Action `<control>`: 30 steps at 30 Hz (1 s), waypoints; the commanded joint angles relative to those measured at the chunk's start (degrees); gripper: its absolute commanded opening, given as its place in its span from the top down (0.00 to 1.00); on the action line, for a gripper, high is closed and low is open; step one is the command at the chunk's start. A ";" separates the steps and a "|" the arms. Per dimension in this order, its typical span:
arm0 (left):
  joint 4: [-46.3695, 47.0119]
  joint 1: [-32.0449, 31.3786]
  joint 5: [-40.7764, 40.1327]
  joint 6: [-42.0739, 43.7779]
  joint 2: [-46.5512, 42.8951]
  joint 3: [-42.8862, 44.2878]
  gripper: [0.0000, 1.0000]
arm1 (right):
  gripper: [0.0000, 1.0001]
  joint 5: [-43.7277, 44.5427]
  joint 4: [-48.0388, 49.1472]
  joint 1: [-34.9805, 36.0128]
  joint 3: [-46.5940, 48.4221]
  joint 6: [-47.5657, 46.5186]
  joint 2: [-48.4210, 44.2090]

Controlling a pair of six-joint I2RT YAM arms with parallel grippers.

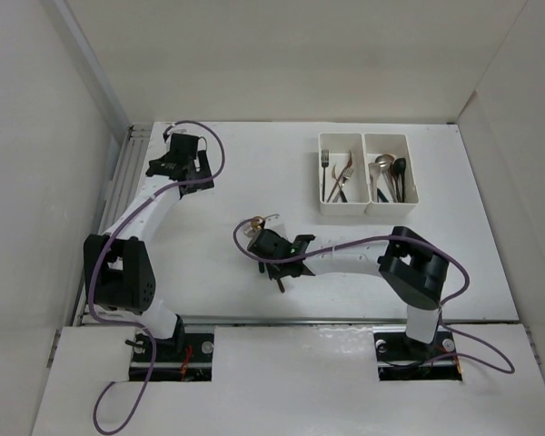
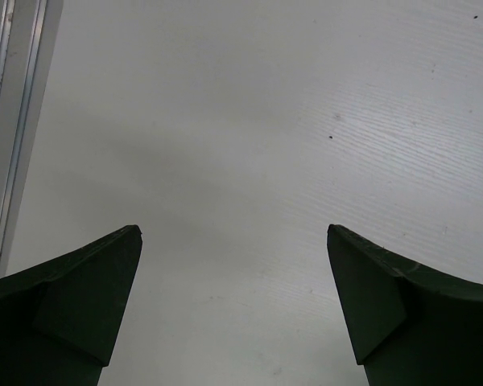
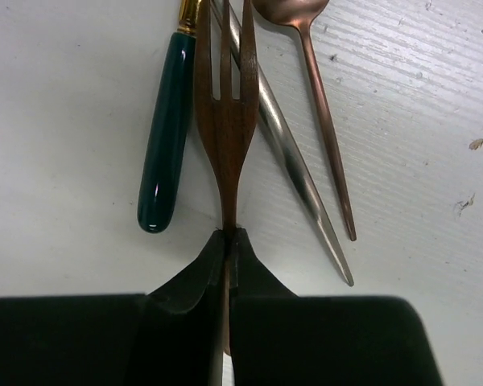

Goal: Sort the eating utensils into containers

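My right gripper [image 3: 228, 235] is shut on a copper-brown fork [image 3: 225, 104], tines pointing away, above the table. Under it lie a dark teal handle with a gold collar [image 3: 165, 153], a silver handle [image 3: 294, 165] and a copper spoon [image 3: 322, 112]. In the top view the right gripper [image 1: 265, 238] is at mid table over that small cluster [image 1: 257, 221]. The two joined white bins [image 1: 365, 211] stand at the back right, forks in the left one [image 1: 338, 174], spoons in the right one [image 1: 388, 174]. My left gripper [image 2: 233, 233] is open and empty over bare table at the back left [image 1: 173, 150].
White walls enclose the table on the left, back and right. An aluminium rail [image 2: 8, 121] runs along the table's left edge, close to the left gripper. Purple cables loop from both arms.
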 commanded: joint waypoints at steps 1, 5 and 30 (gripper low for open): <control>0.75 0.24 1.14 0.90 -5.19 1.12 0.00 | 1.00 2.21 -5.19 0.15 -1.92 1.64 -0.59; 1.28 0.24 3.25 1.42 -5.82 -0.46 0.00 | 1.00 9.16 -10.30 -0.37 3.88 -1.60 -9.10; -6.72 -16.46 32.78 -0.51 3.59 -5.73 0.14 | 0.42 10.31 -8.82 -42.13 37.90 -26.57 13.02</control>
